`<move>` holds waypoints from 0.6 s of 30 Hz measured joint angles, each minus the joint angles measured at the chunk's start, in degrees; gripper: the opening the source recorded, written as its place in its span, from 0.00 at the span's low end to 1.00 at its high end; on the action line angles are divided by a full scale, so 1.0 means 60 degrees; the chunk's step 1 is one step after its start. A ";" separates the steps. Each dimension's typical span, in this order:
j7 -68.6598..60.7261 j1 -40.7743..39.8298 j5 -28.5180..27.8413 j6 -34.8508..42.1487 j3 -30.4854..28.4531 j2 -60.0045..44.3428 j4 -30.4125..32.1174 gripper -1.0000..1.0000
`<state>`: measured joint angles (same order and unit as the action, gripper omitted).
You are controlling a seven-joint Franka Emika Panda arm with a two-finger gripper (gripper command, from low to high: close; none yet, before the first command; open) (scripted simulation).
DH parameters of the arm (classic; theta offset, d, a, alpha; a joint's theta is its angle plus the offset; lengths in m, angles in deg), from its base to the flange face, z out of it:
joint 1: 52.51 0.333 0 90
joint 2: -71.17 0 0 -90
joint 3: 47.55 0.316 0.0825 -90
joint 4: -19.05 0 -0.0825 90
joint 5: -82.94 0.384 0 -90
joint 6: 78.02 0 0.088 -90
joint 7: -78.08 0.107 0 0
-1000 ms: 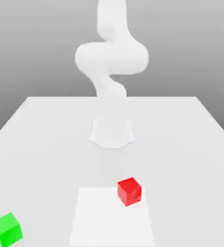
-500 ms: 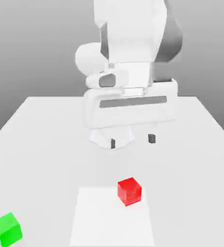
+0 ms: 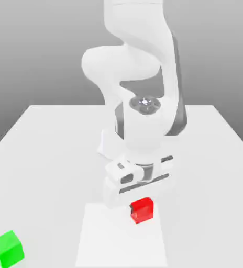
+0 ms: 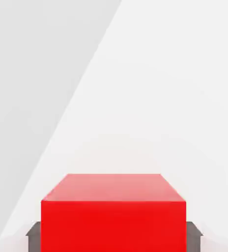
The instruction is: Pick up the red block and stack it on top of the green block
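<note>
- Red block (image 3: 142, 210) sits on the paler patch of the white table (image 3: 45, 157) in the exterior view, my tool (image 3: 140, 205) down over it and pinching it.
- Green block (image 3: 7, 249) rests well apart, toward the exterior view's left.
- Red block (image 4: 113, 212) in the hand view is clamped between my dark fingertips (image 4: 33, 235), one against each side.

The small bright red plain cube (image 4: 113, 216) is sitting between two dark grey fingertips (image 4: 33, 236). The jaws are pressing against its sides. It is resting on the pale tabletop (image 4: 175, 88).
</note>
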<state>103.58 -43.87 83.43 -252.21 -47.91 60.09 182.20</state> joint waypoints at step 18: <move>0.0768 -0.2124 0.0432 0.3516 -0.1100 0.1017 -0.2395 0.00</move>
<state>108.18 -56.61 86.03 -231.12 -54.51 66.19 167.83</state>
